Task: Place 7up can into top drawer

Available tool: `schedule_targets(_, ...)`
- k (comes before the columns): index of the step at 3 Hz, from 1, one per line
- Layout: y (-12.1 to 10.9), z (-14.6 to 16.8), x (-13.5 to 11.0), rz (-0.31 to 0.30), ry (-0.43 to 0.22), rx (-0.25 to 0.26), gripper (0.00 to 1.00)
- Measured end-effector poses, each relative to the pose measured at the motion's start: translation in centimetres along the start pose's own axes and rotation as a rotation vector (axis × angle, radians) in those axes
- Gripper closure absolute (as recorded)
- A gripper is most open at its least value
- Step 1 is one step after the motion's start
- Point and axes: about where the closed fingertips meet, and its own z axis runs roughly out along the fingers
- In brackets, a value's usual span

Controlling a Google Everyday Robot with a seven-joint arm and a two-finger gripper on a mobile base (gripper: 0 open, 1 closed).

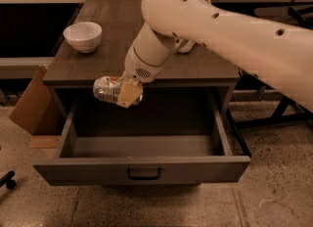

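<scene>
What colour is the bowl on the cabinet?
White bowl, camera view; gripper holds the 7up can above the top drawer.

Can't read any lettering here, not even on the 7up can (106, 89) the hand (128, 94) holds above the top drawer (195, 169).

Dark tabletop (105, 62), white bowl (82, 36) at its left rear; gripper (123, 93) with 7up can (105, 89) past front edge.
</scene>
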Motion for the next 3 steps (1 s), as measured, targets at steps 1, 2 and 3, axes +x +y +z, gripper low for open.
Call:
schedule_targets(1, 2.9, 1.5, 1.0, 0.037, 0.012, -0.041, 1.00)
schedule_targets(2, 4.5, 3.4, 2.1, 0.070, 0.025, -0.075, 1.00)
schedule_targets(3, 4.5, 6.0, 3.8, 0.105, 0.020, -0.097, 1.00)
